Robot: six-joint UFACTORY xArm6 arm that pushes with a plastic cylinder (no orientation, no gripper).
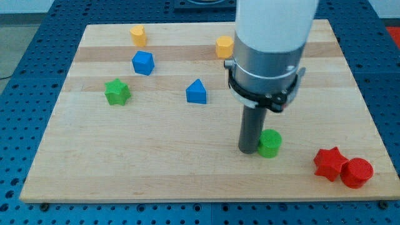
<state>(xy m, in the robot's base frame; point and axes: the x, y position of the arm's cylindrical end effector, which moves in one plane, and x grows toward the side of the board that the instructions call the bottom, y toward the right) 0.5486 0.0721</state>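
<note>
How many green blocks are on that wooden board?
2. A green star lies toward the view's left; a green cylinder sits right of centre, touching my tip. The arm may hide others behind it.

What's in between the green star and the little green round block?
In the camera view, the blue triangle-topped block and my tip lie between the green star and the green cylinder; my tip is right beside the cylinder.

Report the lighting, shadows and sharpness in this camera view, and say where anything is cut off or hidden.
Camera view: even, soft light, no hard glare on the wooden board; only faint shadows under blocks such as the red star and red cylinder. Blocks look sharp. The white arm housing is cropped at the view's top and hides part of the board. My tip sits against the green cylinder, on its left.
</note>
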